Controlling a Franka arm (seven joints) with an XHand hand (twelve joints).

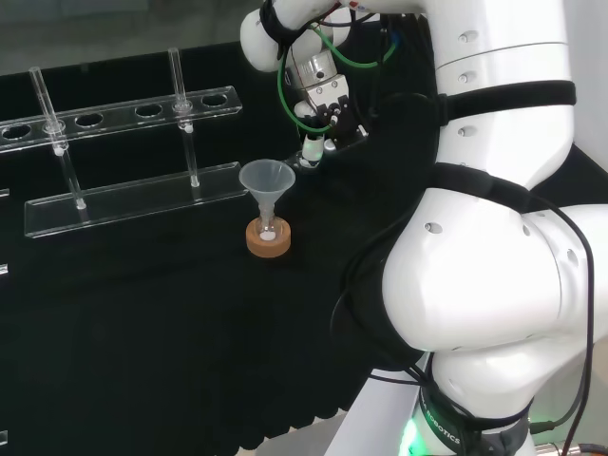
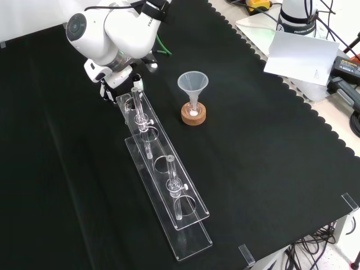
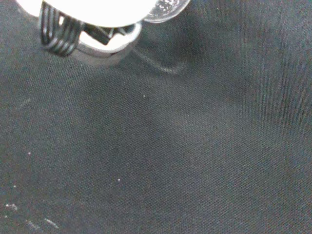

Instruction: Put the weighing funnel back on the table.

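Observation:
A small clear piece, the weighing funnel (image 3: 165, 7), shows right against the blurred white part of my hand (image 3: 92, 12) in the wrist view, above the black cloth. Its thin clear edge (image 3: 163, 67) curves down close to the cloth. In the head view my hand (image 1: 323, 112) hangs with its fingers curled downward, just right of the big funnel (image 1: 266, 179). That funnel stands in a small flask on a cork ring (image 1: 268, 239). In the front view my hand (image 2: 111, 84) is low under the arm's white link, at the far end of the rack.
A long clear rack (image 2: 169, 185) with upright glass tubes lies left of the funnel (image 2: 193, 83) in the front view. In the head view the rack (image 1: 133, 199) stands behind and left of the cork ring. White paper (image 2: 301, 56) and cables lie beyond the cloth's right edge.

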